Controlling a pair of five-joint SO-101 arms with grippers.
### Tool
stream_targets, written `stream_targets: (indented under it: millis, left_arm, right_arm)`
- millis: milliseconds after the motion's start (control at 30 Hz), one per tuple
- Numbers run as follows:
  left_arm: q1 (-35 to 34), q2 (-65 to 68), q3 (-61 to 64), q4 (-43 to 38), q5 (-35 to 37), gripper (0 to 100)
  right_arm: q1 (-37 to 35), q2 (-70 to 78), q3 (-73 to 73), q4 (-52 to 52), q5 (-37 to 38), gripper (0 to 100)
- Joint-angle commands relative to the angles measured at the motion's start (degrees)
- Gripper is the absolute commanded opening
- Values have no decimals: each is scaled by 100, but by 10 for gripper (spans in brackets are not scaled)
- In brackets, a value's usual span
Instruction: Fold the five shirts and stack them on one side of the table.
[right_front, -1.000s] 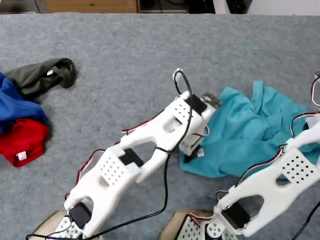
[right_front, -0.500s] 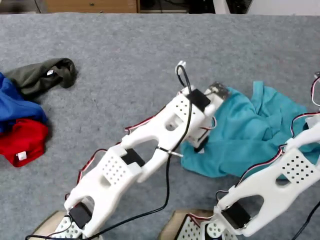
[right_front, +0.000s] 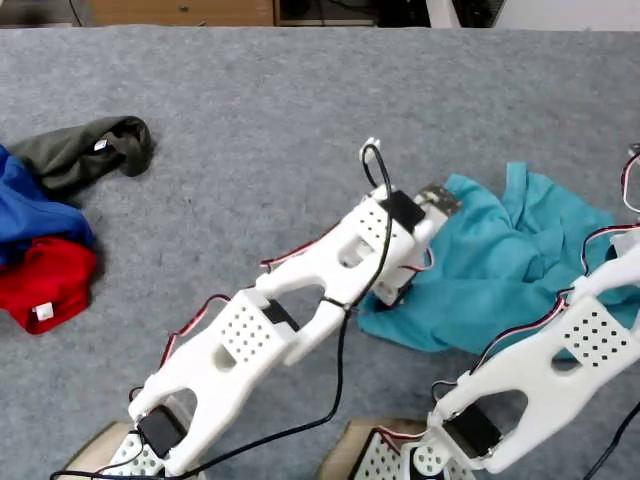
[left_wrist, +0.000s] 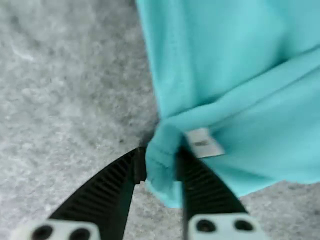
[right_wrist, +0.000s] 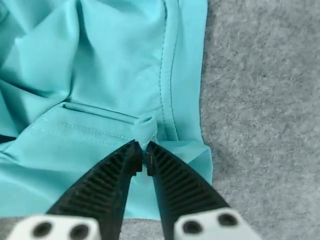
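Two grippers are engaged on one garment, the teal shirt (right_front: 500, 260), which lies crumpled on the grey table (right_front: 250, 120) towards its right side, in front of the arm bases. The left gripper (left_wrist: 160, 160) is at the shirt's left edge; its black ribbed jaws are closed to a narrow gap on a bunched fold of the teal cloth, which fills the space between them, and a small white label (left_wrist: 202, 143) sits on the fabric just beside one jaw. In the high view this gripper (right_front: 395, 292) is under the white wrist housing of the left arm, which reaches diagonally across the table to the shirt. The right gripper (right_wrist: 144, 147) is at a stitched hem of the same shirt; its jaws are drawn together to a thin slit, and a small pucker of cloth is gathered at the tips. Three other shirts lie bunched together, unfolded, at the table's left edge, well apart from the teal one: an olive shirt (right_front: 85, 150), a blue shirt (right_front: 30, 210) and a red shirt (right_front: 50, 280), each touching the next.
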Motion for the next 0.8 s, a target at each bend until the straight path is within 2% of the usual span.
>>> stream_targets:
  millis: [0, 267, 367, 567, 767]
  left_arm:
    - [-70, 154, -290, 35, 9, 22]
    - [-79, 163, -853, 273, 369, 18]
    - [-105, 163, -1380, 624, 369, 18]
    - [-158, 163, -1582, 633, 352, 22]
    - [-202, 163, -1442, 633, 378, 166]
  right_arm:
    - [-119, -31, -75, -62, -70, 19]
    - [-119, -31, -66, -53, -70, 19]
    - [-110, -31, -66, -53, -70, 19]
    - [-145, -31, -66, -53, -70, 19]
    - [-154, -31, -66, -53, -70, 19]
